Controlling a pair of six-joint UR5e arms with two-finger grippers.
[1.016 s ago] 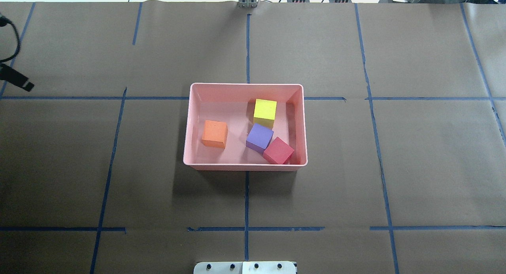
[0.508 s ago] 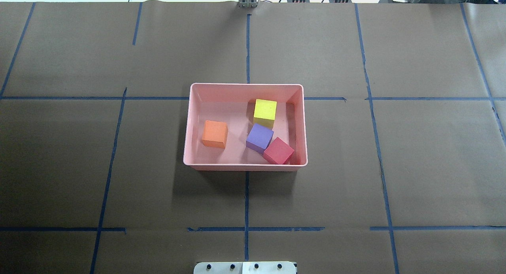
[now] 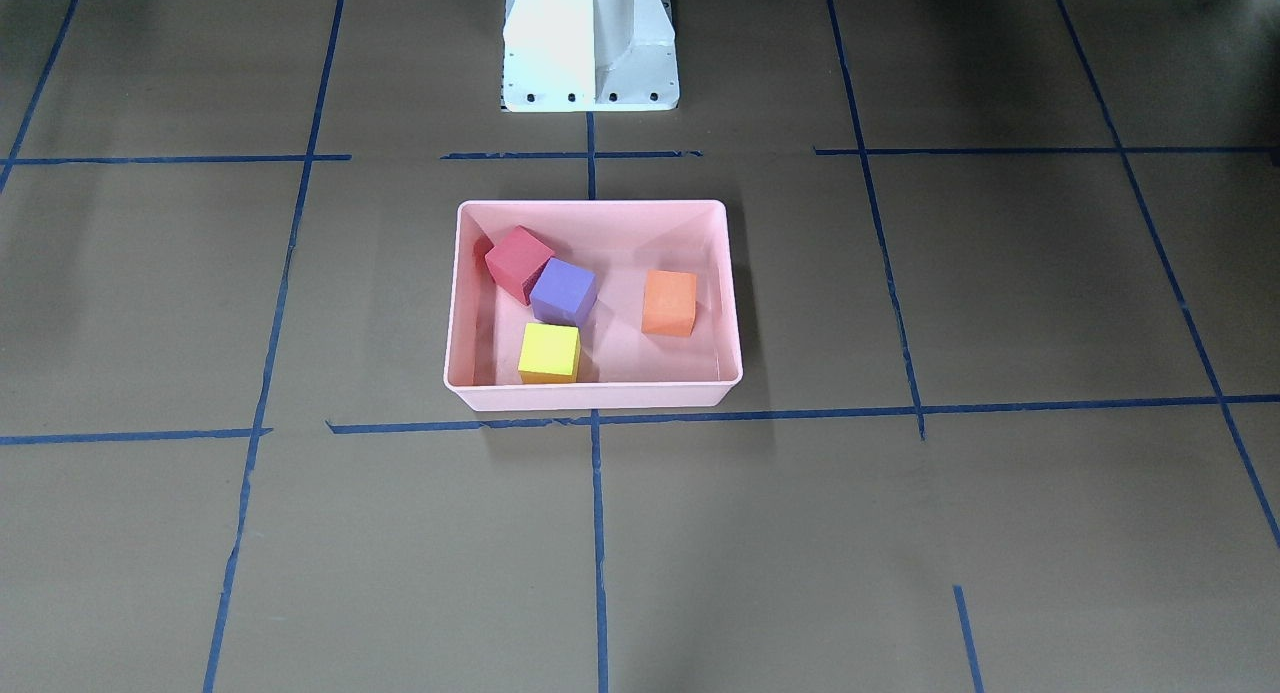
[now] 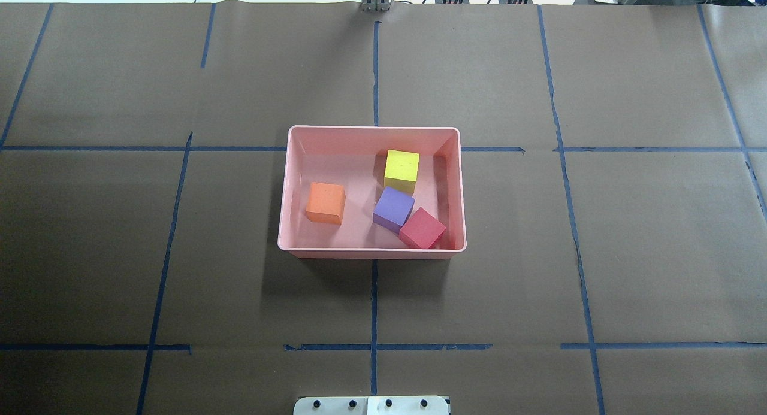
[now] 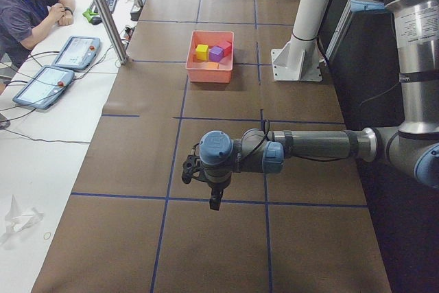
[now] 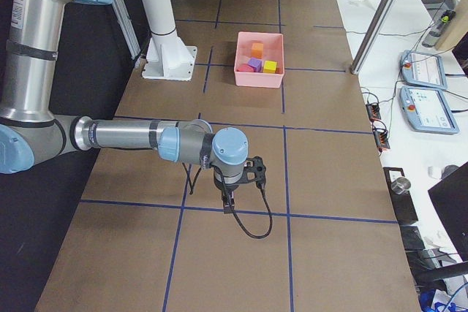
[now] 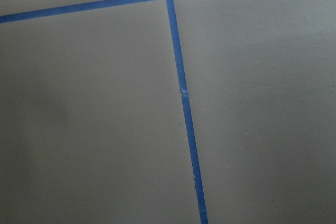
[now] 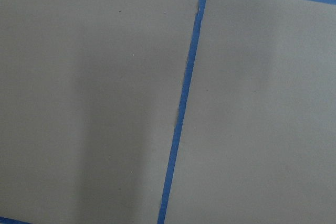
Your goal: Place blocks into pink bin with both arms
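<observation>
The pink bin (image 4: 371, 129) sits at the table's middle; it also shows in the front-facing view (image 3: 590, 398). Inside it lie the orange block (image 4: 325, 203) on the left, the yellow-green block (image 4: 401, 168), the purple block (image 4: 393, 208) and the red block (image 4: 422, 227) in the near right corner. Purple and red touch. My left gripper (image 5: 215, 200) shows only in the exterior left view, far from the bin, pointing down above the paper. My right gripper (image 6: 228, 202) shows only in the exterior right view, likewise far away. I cannot tell whether either is open or shut.
Brown paper with blue tape lines covers the table. The white pedestal base (image 3: 590, 43) stands in front of the bin, at the near edge. A metal post (image 5: 103, 12) stands at the table's far edge. An operator (image 5: 27, 5) sits at a side desk with tablets (image 5: 44, 86).
The left arm's black gripper and cable, at the overhead view's left edge one second ago, have left that view. The bin and blocks have not moved.
</observation>
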